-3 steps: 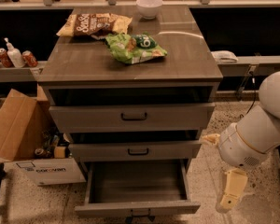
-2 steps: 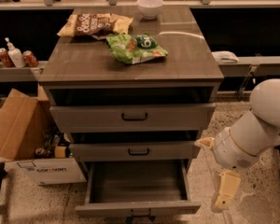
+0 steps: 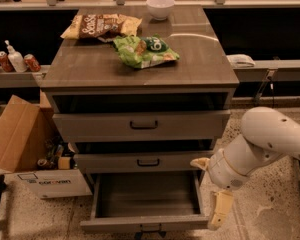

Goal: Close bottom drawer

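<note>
Camera view — bottom drawer (image 3: 146, 198) open; gripper (image 3: 218, 215) by its R-front corner – grip: empty.

the tally, item by item

three drawers in the stack: top drawer (image 3: 100, 126), middle drawer (image 3: 110, 162), bottom drawer (image 3: 110, 225), one dark handle on each, so three handles. up on the desk (image 3: 200, 59), two snack bags, one brown bag (image 3: 100, 26) and one green bag (image 3: 145, 50), plus one white bowl (image 3: 160, 6). left shelf now: three red cans (image 3: 31, 62), one pump bottle (image 3: 15, 59). one cardboard box (image 3: 20, 139) on the floor. and one gripper (image 3: 217, 219), down at the bottom drawer's right front corner.
</note>
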You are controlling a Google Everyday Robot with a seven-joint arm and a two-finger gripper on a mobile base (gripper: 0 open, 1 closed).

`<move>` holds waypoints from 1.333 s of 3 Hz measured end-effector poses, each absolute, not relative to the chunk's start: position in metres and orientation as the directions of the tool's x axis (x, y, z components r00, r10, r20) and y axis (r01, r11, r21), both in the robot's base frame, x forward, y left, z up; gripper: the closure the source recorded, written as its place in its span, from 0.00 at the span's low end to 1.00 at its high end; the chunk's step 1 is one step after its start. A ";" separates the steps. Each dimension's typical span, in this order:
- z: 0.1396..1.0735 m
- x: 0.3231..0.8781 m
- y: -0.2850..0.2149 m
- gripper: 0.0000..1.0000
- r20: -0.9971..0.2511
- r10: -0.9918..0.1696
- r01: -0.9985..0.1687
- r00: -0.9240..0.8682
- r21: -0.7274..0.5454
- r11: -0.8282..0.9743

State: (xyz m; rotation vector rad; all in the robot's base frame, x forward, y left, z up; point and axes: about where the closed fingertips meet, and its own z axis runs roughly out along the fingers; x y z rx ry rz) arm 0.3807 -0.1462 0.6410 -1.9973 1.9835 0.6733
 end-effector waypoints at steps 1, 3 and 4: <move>0.592 0.379 -0.126 0.00 -0.516 -0.855 -0.982 -0.050 0.180 -0.052; 0.565 0.388 -0.128 0.00 -0.479 -0.878 -0.988 -0.018 0.145 -0.059; 0.519 0.403 -0.128 0.00 -0.477 -0.879 -0.988 0.019 0.127 -0.091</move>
